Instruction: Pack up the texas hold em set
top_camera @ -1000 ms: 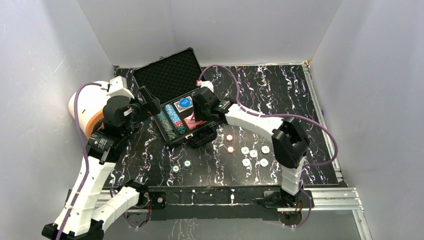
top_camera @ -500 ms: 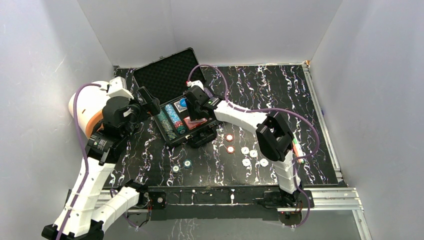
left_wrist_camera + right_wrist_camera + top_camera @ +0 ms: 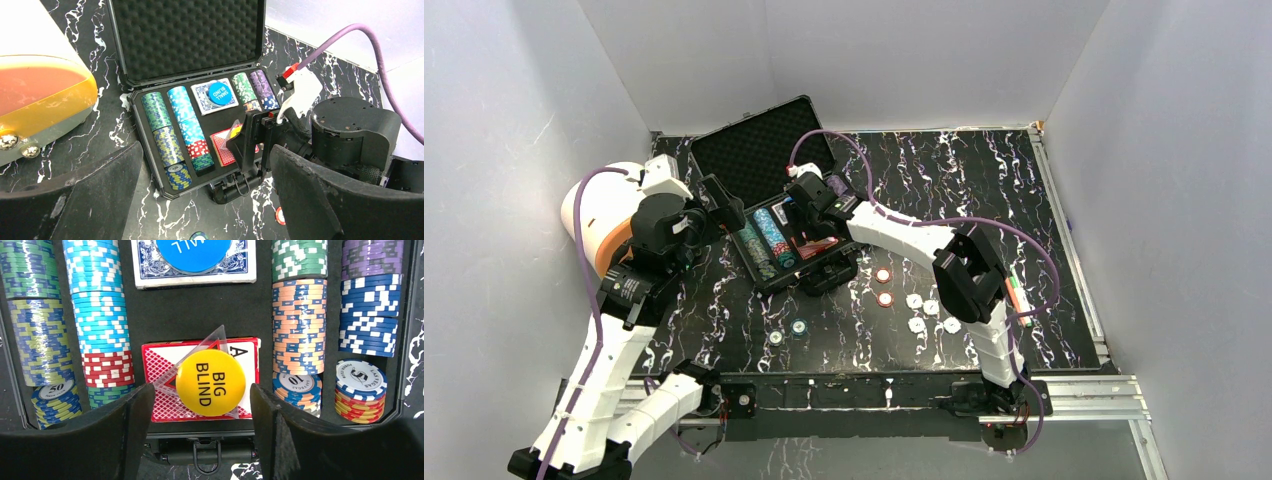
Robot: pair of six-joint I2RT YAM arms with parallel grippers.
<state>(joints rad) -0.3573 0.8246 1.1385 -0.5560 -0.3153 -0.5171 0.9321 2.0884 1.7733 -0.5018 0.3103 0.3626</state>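
The black case lies open, its foam lid tipped back. Its tray holds rows of poker chips, a blue deck with a blue button and a red card deck. The yellow BIG BLIND button lies on the red deck, on a clear plastic scrap. My right gripper hangs open over the tray's front; in its wrist view the gripper straddles the case latch. My left gripper is open and empty left of the case. Loose chips lie in front.
A big white-and-orange cylinder stands by the left wall, close to my left arm. An orange-green pen lies at the right. Several white chips and two greenish chips lie on the marbled table. White walls close in three sides.
My right gripper has moved slightly left over the tray. The pen now shows beside its elbow. My left arm has not moved.
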